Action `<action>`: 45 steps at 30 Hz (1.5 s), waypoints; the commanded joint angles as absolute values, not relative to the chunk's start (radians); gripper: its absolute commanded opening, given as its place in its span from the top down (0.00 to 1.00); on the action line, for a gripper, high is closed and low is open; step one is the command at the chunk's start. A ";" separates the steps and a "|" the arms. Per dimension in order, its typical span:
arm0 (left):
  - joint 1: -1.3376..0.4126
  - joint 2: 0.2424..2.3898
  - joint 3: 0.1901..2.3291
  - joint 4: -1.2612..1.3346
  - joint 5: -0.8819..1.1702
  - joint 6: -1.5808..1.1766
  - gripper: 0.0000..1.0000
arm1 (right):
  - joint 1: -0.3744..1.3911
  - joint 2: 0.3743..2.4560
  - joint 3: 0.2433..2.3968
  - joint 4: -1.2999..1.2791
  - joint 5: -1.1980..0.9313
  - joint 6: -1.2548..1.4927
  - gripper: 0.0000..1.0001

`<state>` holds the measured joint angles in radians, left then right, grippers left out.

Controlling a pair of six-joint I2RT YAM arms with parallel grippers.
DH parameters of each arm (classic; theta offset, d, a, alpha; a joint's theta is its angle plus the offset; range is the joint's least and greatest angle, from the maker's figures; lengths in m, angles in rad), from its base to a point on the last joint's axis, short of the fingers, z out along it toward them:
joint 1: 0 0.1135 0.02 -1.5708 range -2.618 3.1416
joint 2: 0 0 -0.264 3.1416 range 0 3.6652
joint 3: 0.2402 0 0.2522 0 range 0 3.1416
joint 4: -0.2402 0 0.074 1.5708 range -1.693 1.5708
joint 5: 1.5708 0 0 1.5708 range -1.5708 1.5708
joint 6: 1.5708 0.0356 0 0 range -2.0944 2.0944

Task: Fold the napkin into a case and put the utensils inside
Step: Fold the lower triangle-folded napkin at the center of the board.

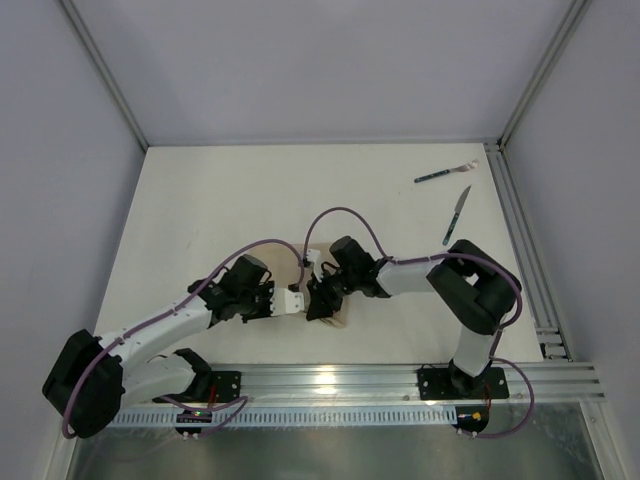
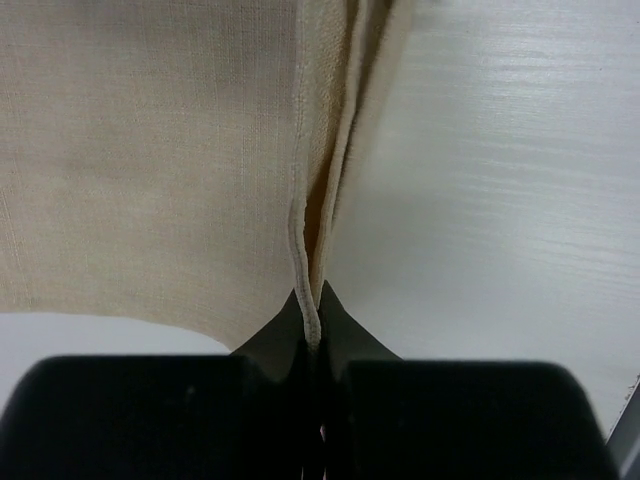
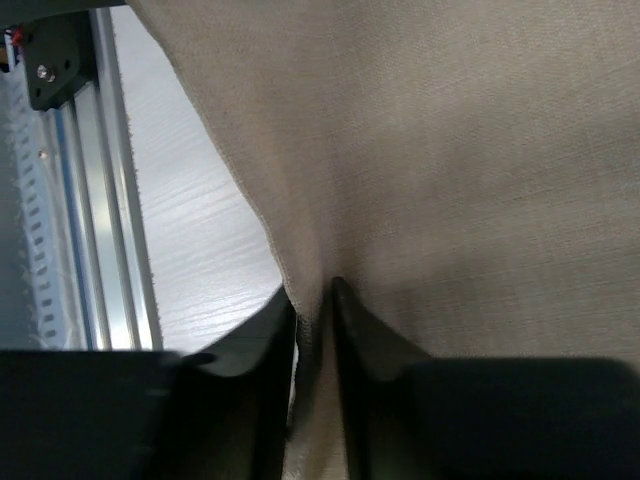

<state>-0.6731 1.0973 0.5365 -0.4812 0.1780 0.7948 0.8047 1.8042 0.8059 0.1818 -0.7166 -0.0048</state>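
We see the two arms meeting over the near middle of the tabletop (image 1: 230, 200), with their wrists close together. The napkin (image 1: 336, 320) lies under them, and from above only small beige scraps show between and beside the black housings.

The left pincer (image 2: 312, 345) is pressed together on the napkin's hemmed edge. In its wrist view the stitched hem runs straight down into the closed fingertips (image 2: 345, 335). The cloth (image 2: 150, 150) spreads up and to the left of the grip, and bare white tabletop shows on the right.

The right pincer (image 3: 315, 320) has its fingers (image 3: 255, 335) a little apart, and a fold of the napkin (image 3: 450, 150) runs down into the narrow gap. We cannot tell whether they press on the fabric or only stand beside it. To the left in that view we see the tabletop and the aluminium rail (image 3: 90, 200) along the near edge.

From above, the left pincer (image 1: 293, 302) and right pincer (image 1: 322, 297) sit just beside each other.

The utensils lie well apart from the napkin, near the far right corner. The fork (image 1: 445, 174) is nearer the far edge and the knife (image 1: 457, 215) is just on the near side of it. Both are flat on the tabletop, and neither pincer touches them.
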 commanded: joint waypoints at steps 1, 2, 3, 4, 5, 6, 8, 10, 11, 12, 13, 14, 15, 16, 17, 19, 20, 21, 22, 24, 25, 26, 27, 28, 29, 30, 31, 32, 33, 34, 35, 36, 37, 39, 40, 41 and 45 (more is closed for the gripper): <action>-0.675 1.059 0.551 -0.479 0.192 0.773 1.00 | 0.795 1.775 0.818 0.071 -0.643 -0.032 0.67; -0.676 1.055 0.551 -0.488 0.193 0.770 1.00 | 0.796 1.747 0.828 0.049 -0.646 -0.037 0.63; -0.675 1.054 0.554 -0.491 0.192 0.767 1.00 | 0.796 1.734 0.834 0.029 -0.652 -0.041 0.59; -0.676 1.054 0.554 -0.494 0.190 0.761 1.00 | 0.795 1.715 0.842 0.009 -0.664 -0.044 0.55; -0.675 1.055 0.554 -0.495 0.190 0.758 1.00 | 0.795 1.697 0.853 -0.033 -0.670 -0.048 0.50; -0.675 1.055 0.551 -0.499 0.190 0.755 1.00 | 0.795 1.653 0.854 -0.044 -0.676 -0.049 0.48; -0.672 1.061 0.551 -0.499 0.198 0.747 1.00 | 0.793 1.609 0.859 -0.054 -0.690 -0.040 0.46; -0.667 1.068 0.554 -0.505 0.216 0.746 1.00 | 0.778 1.582 0.864 -0.042 -0.710 -0.023 0.45; -0.666 1.074 0.557 -0.509 0.224 0.742 1.00 | 0.769 1.583 0.876 -0.037 -0.741 -0.014 0.45; -0.663 1.077 0.561 -0.512 0.242 0.739 1.00 | 0.761 1.592 0.885 -0.035 -0.745 -0.002 0.45; -0.657 1.078 0.571 -0.521 0.251 0.738 1.00 | 0.746 1.618 0.891 -0.019 -0.749 -0.002 0.45; -0.652 1.080 0.575 -0.525 0.258 0.738 1.00 | 0.739 1.635 0.897 -0.008 -0.744 0.024 0.47; -0.647 1.080 0.578 -0.529 0.276 0.738 1.00 | 0.733 1.655 0.899 0.023 -0.735 0.047 0.55; -0.641 1.078 0.581 -0.531 0.281 0.738 1.00 | 0.715 1.701 0.903 0.046 -0.732 0.067 0.63; -0.637 1.080 0.584 -0.535 0.291 0.739 1.00 | 0.706 1.725 0.908 0.079 -0.729 0.089 0.70; -0.615 1.078 0.591 -0.548 0.331 0.739 1.00 | 0.677 1.790 0.908 0.119 -0.713 0.147 0.84; -0.604 1.078 0.597 -0.551 0.354 0.739 1.00 | 0.672 1.807 0.910 0.115 -0.703 0.156 0.86; -0.571 1.077 0.601 -0.558 0.380 0.739 1.00 | 0.666 1.822 0.908 0.110 -0.686 0.164 0.88; -0.548 1.078 0.607 -0.567 0.449 0.742 1.00 | 0.660 1.833 0.901 0.101 -0.687 0.173 0.89; -0.484 1.086 0.633 -0.595 0.498 0.750 1.00 | 0.657 1.858 0.888 0.100 -0.698 0.176 0.91; -0.467 1.092 0.644 -0.603 0.512 0.756 1.00 | 0.657 1.862 0.881 0.091 -0.698 0.181 0.92; -0.456 1.101 0.656 -0.609 0.524 0.759 1.00 | 0.655 1.876 0.877 0.084 -0.698 0.183 0.92; -0.442 1.114 0.678 -0.614 0.534 0.761 1.00 | 0.652 1.882 0.876 0.080 -0.701 0.186 0.93; -0.436 1.138 0.689 -0.615 0.541 0.765 1.00 | 0.649 1.888 0.873 0.072 -0.712 0.187 0.93; -0.427 1.150 0.698 -0.618 0.575 0.767 1.00 | 0.643 1.894 0.871 0.069 -0.716 0.187 0.94; -0.401 1.166 0.721 -0.626 0.589 0.769 1.00 | 0.637 1.904 0.870 0.068 -0.721 0.187 0.94; -0.384 1.198 0.733 -0.627 0.607 0.772 1.00 | 0.632 1.908 0.867 0.060 -0.729 0.186 0.95; -0.368 1.218 0.747 -0.633 0.620 0.781 1.00 | 0.626 1.911 0.861 0.058 -0.733 0.178 0.95; -0.339 1.239 0.759 -0.646 0.636 0.785 1.00 | 0.614 1.917 0.861 0.057 -0.738 0.175 0.95; -0.324 1.264 0.790 -0.650 0.646 0.788 1.00 | 0.609 1.922 0.859 0.052 -0.744 0.170 0.95; -0.310 1.308 0.804 -0.656 0.659 0.798 1.00 | 0.606 1.925 0.862 0.049 -0.755 0.161 0.95; -0.284 1.333 0.817 -0.663 0.684 0.804 1.00 | 0.601 1.930 0.867 0.043 -0.761 0.153 0.95; -0.272 1.356 0.833 -0.673 0.690 0.808 1.00 | 0.601 1.942 0.874 0.023 -0.768 0.144 0.95; -0.252 1.423 0.868 -0.676 0.698 0.813 1.00 | 0.601 1.956 0.903 0.006 -0.793 0.121 0.95; -0.250 1.445 0.879 -0.681 0.698 0.815 1.00 | 0.601 1.965 0.911 -0.026 -0.799 0.114 0.94; -0.247 1.465 0.899 -0.686 0.698 0.821 1.00 | 0.600 1.965 0.923 -0.037 -0.799 0.104 0.94; -0.235 1.577 0.937 -0.698 0.672 0.850 1.00 | 0.600 1.962 0.948 -0.083 -0.830 0.066 0.92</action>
